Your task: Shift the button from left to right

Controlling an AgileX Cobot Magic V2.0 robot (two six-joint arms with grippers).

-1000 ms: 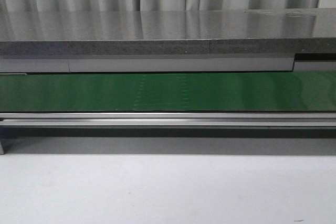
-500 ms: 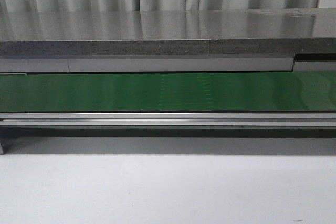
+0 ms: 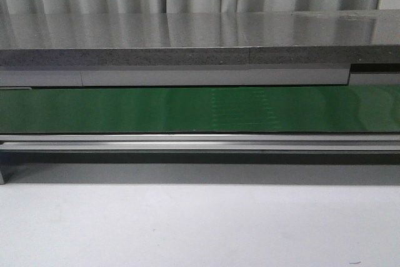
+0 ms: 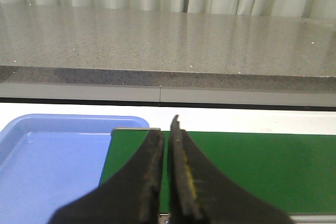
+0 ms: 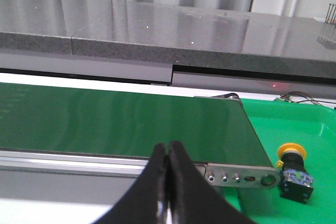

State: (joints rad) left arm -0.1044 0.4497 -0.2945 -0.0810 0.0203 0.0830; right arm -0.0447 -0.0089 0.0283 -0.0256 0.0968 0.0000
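Note:
The button [image 5: 293,169] shows only in the right wrist view. It has a yellow mushroom cap on a black block with blue-green marks, and it lies in a green tray [image 5: 315,129] just past the end of the green conveyor belt [image 5: 105,119]. My right gripper [image 5: 167,148] is shut and empty, over the belt's near rail, left of the button. My left gripper [image 4: 167,129] is shut and empty over the other end of the belt [image 4: 262,161]. Neither gripper shows in the front view.
A blue tray [image 4: 47,161] with nothing visible in it sits beside the belt's left end. A grey stone counter [image 3: 187,35] runs behind the belt [image 3: 125,109], with curtains behind it. A metal end plate [image 5: 241,178] with bolts closes the belt's right end. White table surface [image 3: 187,229] lies in front.
A faint patterned patch on the green belt has shifted to the right across the front view. Nothing else has visibly moved.

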